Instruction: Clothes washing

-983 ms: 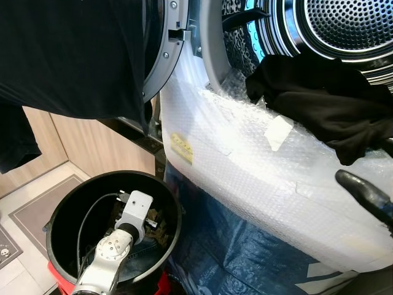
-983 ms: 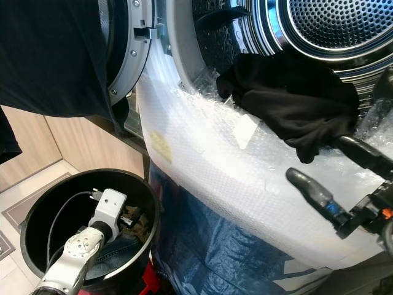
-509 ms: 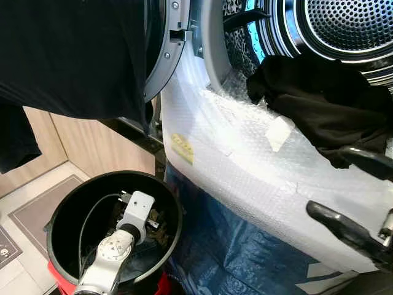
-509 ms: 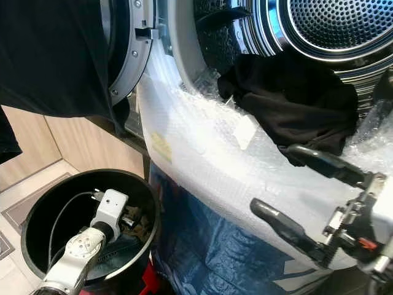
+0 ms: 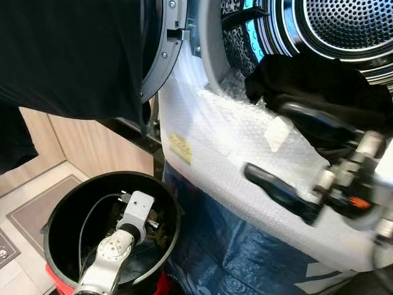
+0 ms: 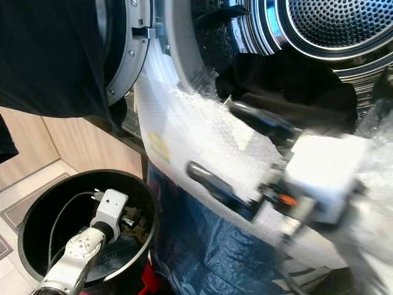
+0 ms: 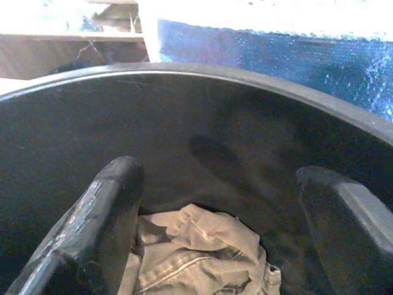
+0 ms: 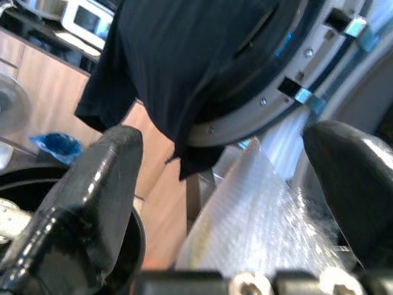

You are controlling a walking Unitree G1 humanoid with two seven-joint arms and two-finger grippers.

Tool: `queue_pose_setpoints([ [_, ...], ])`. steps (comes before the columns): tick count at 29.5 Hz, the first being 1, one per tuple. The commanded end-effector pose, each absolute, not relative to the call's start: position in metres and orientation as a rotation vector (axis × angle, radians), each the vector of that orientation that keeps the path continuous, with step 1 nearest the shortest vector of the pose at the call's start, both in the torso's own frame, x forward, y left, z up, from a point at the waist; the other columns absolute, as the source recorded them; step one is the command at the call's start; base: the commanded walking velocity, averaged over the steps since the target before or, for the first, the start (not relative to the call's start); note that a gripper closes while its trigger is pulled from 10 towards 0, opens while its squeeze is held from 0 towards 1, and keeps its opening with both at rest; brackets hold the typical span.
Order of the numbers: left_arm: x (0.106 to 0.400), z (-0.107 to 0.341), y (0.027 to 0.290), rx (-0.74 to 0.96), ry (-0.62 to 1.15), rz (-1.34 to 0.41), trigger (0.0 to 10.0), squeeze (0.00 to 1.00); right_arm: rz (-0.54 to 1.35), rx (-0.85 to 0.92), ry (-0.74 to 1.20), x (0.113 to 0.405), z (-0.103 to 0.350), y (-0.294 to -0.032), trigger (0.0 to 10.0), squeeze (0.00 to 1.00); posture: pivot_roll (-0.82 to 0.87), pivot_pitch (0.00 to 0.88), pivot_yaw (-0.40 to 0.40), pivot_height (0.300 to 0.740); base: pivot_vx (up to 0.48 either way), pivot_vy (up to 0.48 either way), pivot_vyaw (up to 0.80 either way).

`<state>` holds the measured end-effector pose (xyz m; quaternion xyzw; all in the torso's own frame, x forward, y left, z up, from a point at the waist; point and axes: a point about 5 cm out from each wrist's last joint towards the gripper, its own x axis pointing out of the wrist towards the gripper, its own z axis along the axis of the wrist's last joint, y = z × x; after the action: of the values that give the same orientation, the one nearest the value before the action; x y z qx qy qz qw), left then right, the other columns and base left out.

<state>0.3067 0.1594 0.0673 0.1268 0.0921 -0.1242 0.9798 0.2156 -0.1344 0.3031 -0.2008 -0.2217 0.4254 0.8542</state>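
Right gripper [image 5: 288,153]: centre right of the left eye view, fingers spread wide, nothing between them, in front of the bubble wrap [image 5: 215,141].
Left gripper [image 7: 221,227]: inside the black bin [image 5: 61,209] at lower left, fingers wide apart, empty, above the beige garment [image 7: 196,258].
Black garment [image 5: 319,80]: upper right, lying over the lip of the washing machine drum [image 5: 344,27].
Dark cloth [image 5: 67,55]: upper left, draped over the open machine door [image 5: 161,55].
Blue tarp [image 5: 239,252]: lower centre, beneath the bubble wrap.

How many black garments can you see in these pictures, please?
2: one black garment lies in the washer's drum opening; another black garment is draped over the open washer door. More may be hidden inside the drum.
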Motion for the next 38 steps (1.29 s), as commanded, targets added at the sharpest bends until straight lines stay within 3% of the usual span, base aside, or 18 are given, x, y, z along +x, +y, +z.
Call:
queue_pose_setpoints([
  [1, 0.306, 0.066, 0.157, 0.268, 0.191, -0.266, 10.0, 0.0, 0.847, -0.449, -0.443, 0.224, 0.301, -0.133, 10.0, 0.0, 0.0, 0.085, -0.083, 0.74, 0.0, 0.0, 0.0],
  [11, 0.306, 0.066, 0.155, 0.263, 0.186, -0.261, 10.0, 0.0, 0.614, -0.424, -0.579, 0.263, 0.327, -0.109, 10.0, 0.0, 0.02, 0.08, -0.091, 0.74, 0.0, 0.0, 0.0],
  [13, 0.306, 0.066, 0.155, 0.264, 0.186, -0.26, 10.0, 0.0, 0.516, -0.436, -0.543, 0.276, 0.329, -0.116, 0.0, 0.0, 0.03, 0.079, -0.091, 0.74, 0.0, 0.0, 0.0],
  [19, 0.306, 0.067, 0.156, 0.265, 0.185, -0.256, 10.0, 0.0, 0.418, -0.494, -0.459, 0.293, 0.326, -0.135, 0.0, 0.0, 0.03, 0.078, -0.092, 0.74, 0.0, 0.0, 0.0],
  [20, 0.306, 0.067, 0.156, 0.265, 0.185, -0.257, 10.0, 0.0, 0.42, -0.542, -0.43, 0.294, 0.32, -0.14, 4.3, 0.0, 0.03, 0.078, -0.092, 0.74, 0.0, 0.0, 0.0],
  [21, 0.306, 0.067, 0.156, 0.265, 0.185, -0.257, 10.0, 0.0, 0.414, -0.555, -0.416, 0.295, 0.318, -0.142, 10.0, 0.0, 0.03, 0.078, -0.092, 0.74, 0.0, 0.0, 0.0],
  [27, 0.306, 0.067, 0.157, 0.266, 0.186, -0.254, 10.0, 0.0, 0.272, -0.628, -0.367, 0.305, 0.321, -0.169, 10.0, 0.0, 0.04, 0.079, -0.094, 0.74, 0.0, 0.0, 0.0],
  [28, 0.306, 0.067, 0.157, 0.267, 0.185, -0.254, 10.0, 0.0, 0.244, -0.622, -0.363, 0.306, 0.325, -0.175, 2.5, 0.0, 0.04, 0.078, -0.092, 0.74, 0.0, 0.0, 0.0],
  [29, 0.306, 0.067, 0.158, 0.268, 0.185, -0.254, 10.0, 0.0, 0.241, -0.622, -0.368, 0.305, 0.328, -0.177, 0.0, 0.0, 0.04, 0.078, -0.092, 0.74, 0.0, 0.0, 0.0],
  [37, 0.308, 0.069, 0.157, 0.271, 0.181, -0.26, 10.0, 0.0, 0.196, -0.731, -0.376, 0.299, 0.343, -0.194, 0.1, 0.0, 0.03, 0.074, -0.088, 0.74, 0.0, 0.0, 0.0],
  [38, 0.308, 0.069, 0.157, 0.271, 0.181, -0.262, 10.0, 0.0, 0.202, -0.751, -0.364, 0.298, 0.344, -0.196, 10.0, 0.0, 0.03, 0.074, -0.088, 0.74, 0.0, 0.0, 0.0],
])
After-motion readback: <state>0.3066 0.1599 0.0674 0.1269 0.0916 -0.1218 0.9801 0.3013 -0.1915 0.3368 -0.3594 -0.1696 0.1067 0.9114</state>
